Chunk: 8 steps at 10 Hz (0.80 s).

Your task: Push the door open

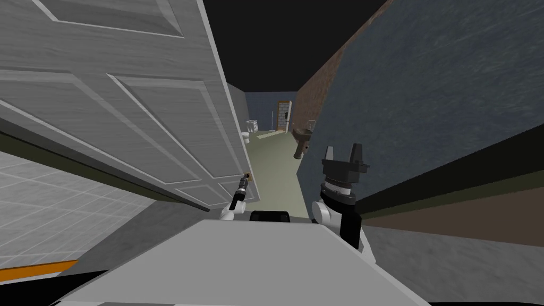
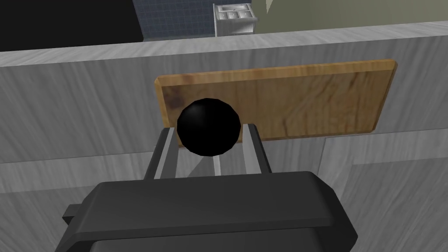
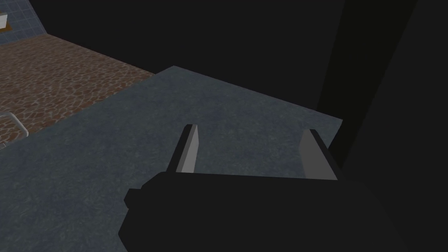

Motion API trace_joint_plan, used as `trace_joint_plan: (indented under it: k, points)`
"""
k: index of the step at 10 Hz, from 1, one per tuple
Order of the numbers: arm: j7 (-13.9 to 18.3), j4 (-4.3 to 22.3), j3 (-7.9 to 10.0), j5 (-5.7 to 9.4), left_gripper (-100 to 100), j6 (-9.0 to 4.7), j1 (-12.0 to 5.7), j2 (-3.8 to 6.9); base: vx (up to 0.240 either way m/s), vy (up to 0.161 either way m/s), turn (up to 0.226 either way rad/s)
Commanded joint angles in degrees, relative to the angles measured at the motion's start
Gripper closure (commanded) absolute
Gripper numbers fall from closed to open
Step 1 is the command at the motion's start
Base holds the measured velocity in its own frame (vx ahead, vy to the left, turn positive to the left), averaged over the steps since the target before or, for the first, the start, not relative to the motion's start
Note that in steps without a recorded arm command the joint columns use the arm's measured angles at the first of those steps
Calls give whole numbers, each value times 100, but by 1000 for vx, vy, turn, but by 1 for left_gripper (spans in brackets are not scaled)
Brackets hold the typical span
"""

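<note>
The door (image 1: 133,106) is standing ajar, swung away to the left. Its knob (image 2: 208,127) is sitting on a plate (image 2: 306,100) near the door's free edge, and the left gripper (image 2: 210,130) is reaching around the knob, one finger pressing each side. The right gripper (image 1: 342,150) is hanging right of the door's free edge, close beside a wall (image 1: 425,95), and a cabinet (image 2: 234,22) is standing well behind the door.

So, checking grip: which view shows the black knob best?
Left wrist view: the black knob sits large between the left end effector's fingers. Head view: a speck at the door's edge. Right wrist view: faces a wall.
</note>
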Motion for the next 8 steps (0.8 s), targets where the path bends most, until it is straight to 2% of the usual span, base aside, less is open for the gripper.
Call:
trace_joint_plan:
  k: [1, 3, 4, 8]
  points:
    - [-40, -143, 162, 76, 100, 90, 74, 90, 157, -49, 78]
    - [-59, -134, 227, 109, 100, 87, 72, 102, 174, -56, 90]
    - [-81, -106, 215, 110, -100, 93, 58, 49, -79, -63, 51]
    - [-97, -162, 232, 136, -100, 108, 72, -18, -206, -95, 49]
